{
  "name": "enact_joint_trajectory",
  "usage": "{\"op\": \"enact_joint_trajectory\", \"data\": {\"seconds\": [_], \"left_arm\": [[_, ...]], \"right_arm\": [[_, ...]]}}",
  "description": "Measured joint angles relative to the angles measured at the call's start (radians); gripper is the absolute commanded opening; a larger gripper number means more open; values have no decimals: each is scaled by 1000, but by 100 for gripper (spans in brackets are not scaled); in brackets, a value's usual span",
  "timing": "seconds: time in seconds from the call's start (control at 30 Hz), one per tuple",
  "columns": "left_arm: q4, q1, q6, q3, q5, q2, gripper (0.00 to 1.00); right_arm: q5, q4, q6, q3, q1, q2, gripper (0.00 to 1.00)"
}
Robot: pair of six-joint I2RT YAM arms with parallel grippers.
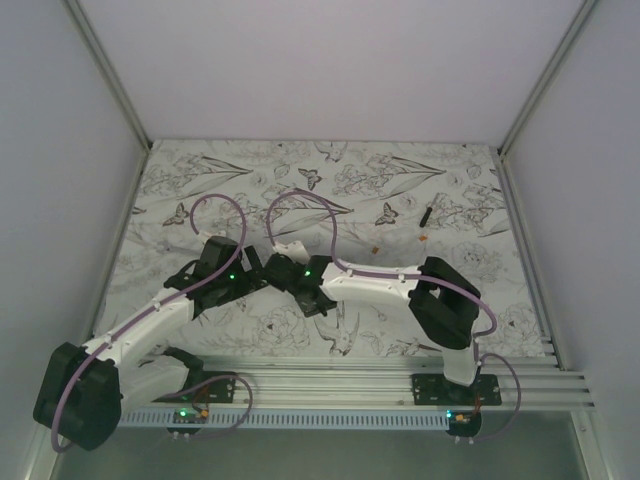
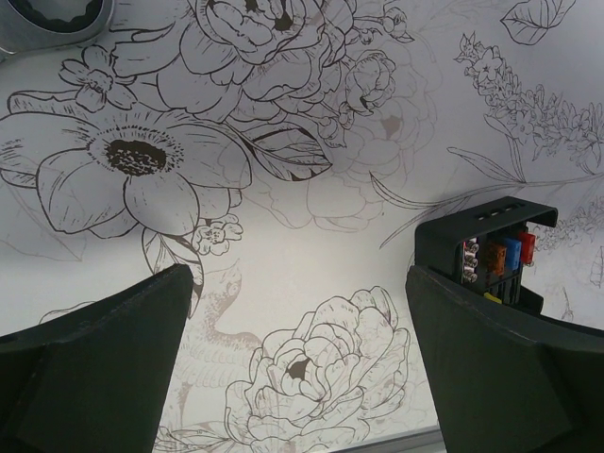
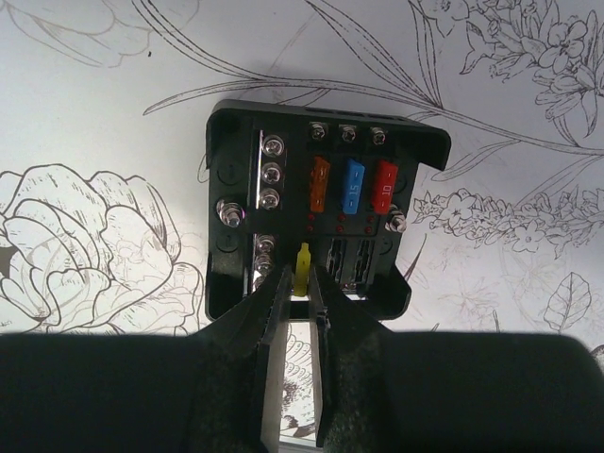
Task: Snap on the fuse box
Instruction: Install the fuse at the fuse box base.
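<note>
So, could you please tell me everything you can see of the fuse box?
The fuse box is a squarish black plastic block lying face up on the flower-printed table. A metal strip with screws runs along one side; orange, blue and red fuses sit in one row. The right gripper is slightly open around a yellow fuse at the row below.

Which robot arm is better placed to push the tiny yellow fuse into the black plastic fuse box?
Right. The right gripper is slightly open around the yellow fuse at the lower slots of the fuse box; the left gripper hangs open beside it.
</note>
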Motion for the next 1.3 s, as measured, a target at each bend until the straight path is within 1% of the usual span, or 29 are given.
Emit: {"op": "enact_joint_trajectory", "data": {"seconds": [0.17, 0.33, 0.43, 1.3], "left_arm": [[0, 0, 0, 0, 1, 0, 100], [0, 0, 0, 0, 1, 0, 100], [0, 0, 0, 0, 2, 0, 100], [0, 0, 0, 0, 2, 0, 100]], "right_arm": [[0, 4, 18, -20, 0, -7, 20], [0, 10, 21, -32, 0, -29, 25], [0, 18, 21, -32, 0, -43, 26], [-3, 37, 40, -37, -30, -51, 19]]}}
